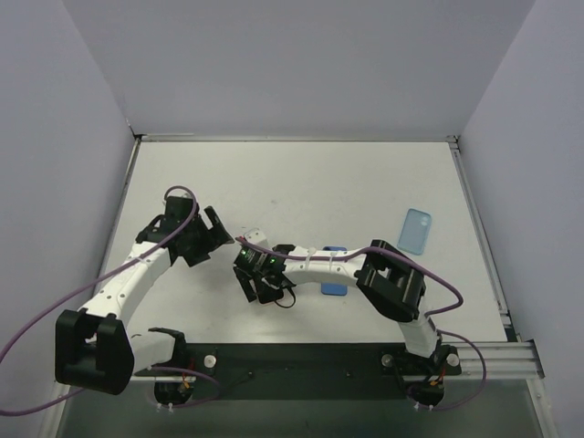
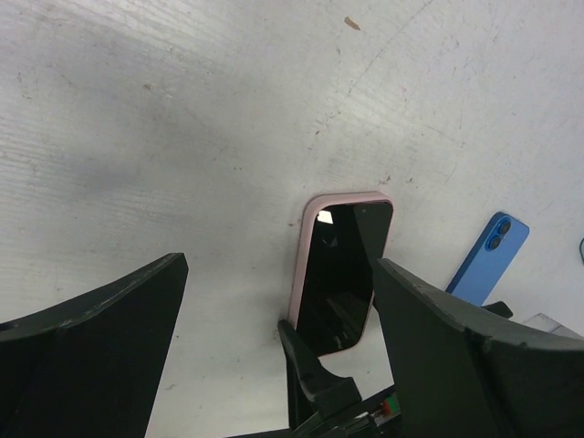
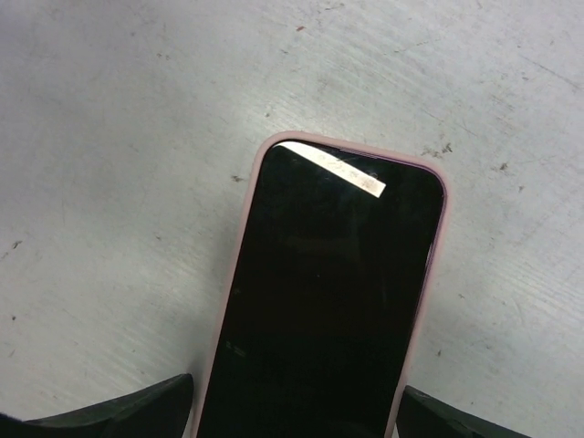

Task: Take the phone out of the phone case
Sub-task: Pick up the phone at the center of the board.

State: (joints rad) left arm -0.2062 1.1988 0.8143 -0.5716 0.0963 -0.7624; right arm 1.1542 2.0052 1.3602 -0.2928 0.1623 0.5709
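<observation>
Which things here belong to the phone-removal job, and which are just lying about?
Job: phone; pink case around it.
Lying about: blue phone; light blue case.

Blue phone (image 2: 488, 260) lying back-side up on white table (image 1: 301, 182); light blue case (image 1: 415, 230) lying well apart, rightward.

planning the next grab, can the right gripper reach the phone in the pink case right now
Probably yes: the right gripper hangs open over the phone, a finger either side of its pink case, nothing between.
</observation>
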